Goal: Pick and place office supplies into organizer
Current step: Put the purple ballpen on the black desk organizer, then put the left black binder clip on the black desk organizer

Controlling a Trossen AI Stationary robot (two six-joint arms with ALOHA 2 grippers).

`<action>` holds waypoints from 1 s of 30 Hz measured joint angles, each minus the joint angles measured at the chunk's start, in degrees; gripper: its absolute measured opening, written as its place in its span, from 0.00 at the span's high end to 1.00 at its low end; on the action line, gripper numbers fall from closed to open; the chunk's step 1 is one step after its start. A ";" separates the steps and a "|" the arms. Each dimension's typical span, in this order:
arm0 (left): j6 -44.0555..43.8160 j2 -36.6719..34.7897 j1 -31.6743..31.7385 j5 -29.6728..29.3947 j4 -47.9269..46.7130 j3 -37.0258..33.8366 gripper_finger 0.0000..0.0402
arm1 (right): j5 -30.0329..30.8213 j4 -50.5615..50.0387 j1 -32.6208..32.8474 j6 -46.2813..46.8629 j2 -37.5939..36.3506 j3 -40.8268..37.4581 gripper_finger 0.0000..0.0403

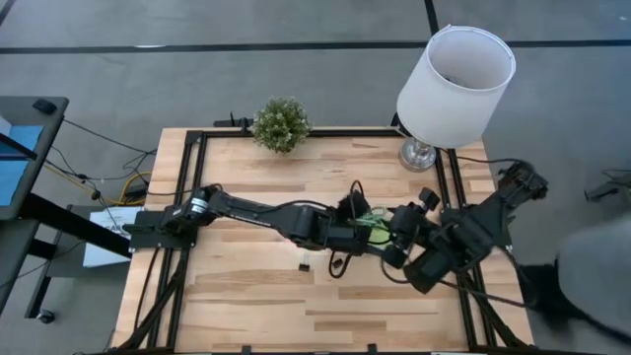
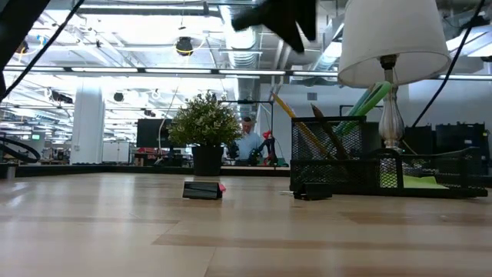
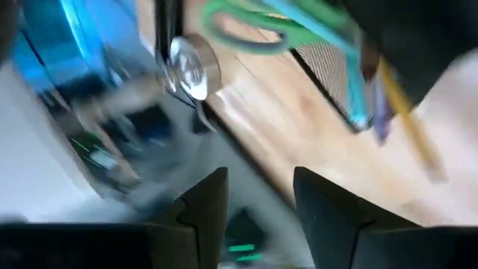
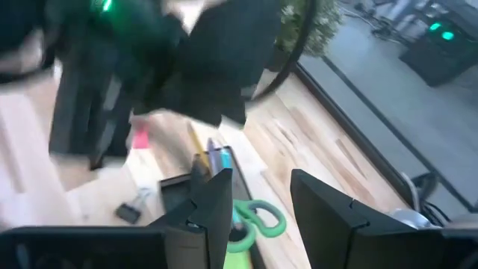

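On the left of the wooden table (image 1: 246,306), the left arm reaches across toward the middle. The left gripper (image 3: 260,196) has its 2 dark fingers apart, with an empty gap between them. It holds nothing. Past those fingers, the wrist view shows the green-handled scissors (image 3: 246,30), a yellow pencil (image 3: 409,119) and a teal pen (image 3: 357,90) sticking up out of the black mesh organizer (image 3: 328,63).

A small black binder clip (image 1: 305,264) lies on the bare wood in front of the left arm. In the low view, a pink eraser (image 2: 222,187) sits right beside a small dark thing on the table.

The organizer (image 2: 338,158) stands near the middle of the table, between the 2 arms. A lime-green sticky-note pad (image 2: 423,181) lies in its low part.

On the right, the right gripper (image 4: 260,205) hangs above the organizer. Its 2 fingers are apart and empty too.

A small potted plant (image 1: 281,124) stands at the back edge, and a white-shaded lamp (image 1: 455,74) stands at the back right corner.
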 joint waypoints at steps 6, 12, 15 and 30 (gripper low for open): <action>-46.33 -1.17 -0.23 15.95 -20.58 7.48 0.63 | 0.23 0.16 5.19 2.38 -2.40 1.30 0.68; -63.35 -7.89 0.25 13.60 -29.72 -3.64 0.63 | 1.32 -0.67 8.85 6.70 -3.33 1.32 0.68; -65.59 -13.75 -0.10 12.29 -30.83 -12.45 0.63 | 1.96 -0.70 8.92 6.89 -3.39 1.32 0.68; -129.97 -35.92 -10.20 21.47 30.80 -62.30 0.64 | 2.12 -0.16 0.88 1.81 -3.37 1.32 0.68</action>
